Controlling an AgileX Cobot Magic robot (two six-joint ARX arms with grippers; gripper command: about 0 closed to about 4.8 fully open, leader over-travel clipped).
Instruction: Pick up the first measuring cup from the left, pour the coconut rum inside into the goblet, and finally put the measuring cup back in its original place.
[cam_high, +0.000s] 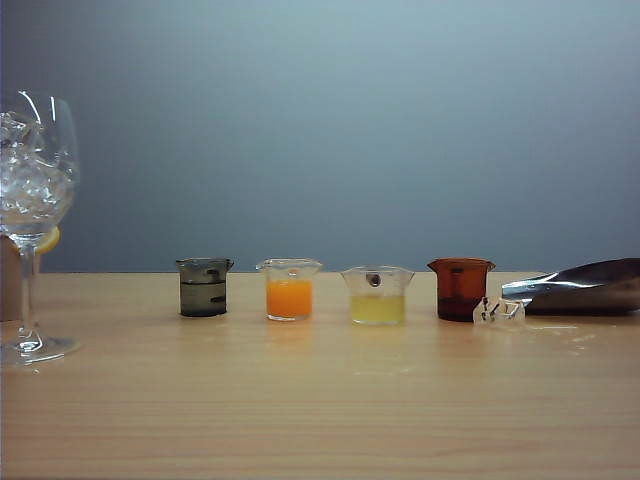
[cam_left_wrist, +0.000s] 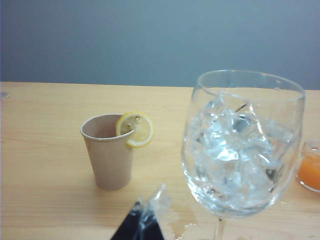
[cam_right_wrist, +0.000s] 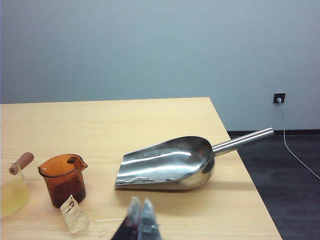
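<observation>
1. A light wooden tabletop (cam_high: 320, 420) spans the exterior view beneath a plain grey-blue wall, carrying a row of small vessels.
2. The goblet (cam_high: 35, 170) stands upright at the far left of the exterior view, its round bowl packed with ice cubes (cam_left_wrist: 235, 145) and its foot on the wood, well apart from the row of cups.
3. A steel scoop (cam_right_wrist: 167, 165) lies on its side at the far right, its handle pointing towards the edge of the tabletop.
4. A tan paper cup (cam_left_wrist: 110, 152) with a lemon slice (cam_left_wrist: 136, 129) hooked on its rim stands beyond the goblet in the left wrist view.
5. Four cups line up across the middle of the exterior view. The measuring cup (cam_high: 204, 287), smoky grey, stands first from the left, upright and untouched, with the coconut rum (cam_high: 204, 298) showing as clear liquid inside.
6. Next along come an orange-filled cup (cam_high: 289, 290), a pale yellow cup (cam_high: 377, 295) and an amber-brown cup (cam_high: 461, 289).
7. A clear, ice-like lump (cam_right_wrist: 74, 214) rests on the wood just beside the amber-brown cup.
8. The left tool (cam_left_wrist: 145, 222) hovers low near the goblet's stem; only its dark tips with clear covering show, closed together.
9. The right tool (cam_right_wrist: 141, 220) sits near the scoop and the amber-brown cup, its tips pressed together and holding nothing.
</observation>
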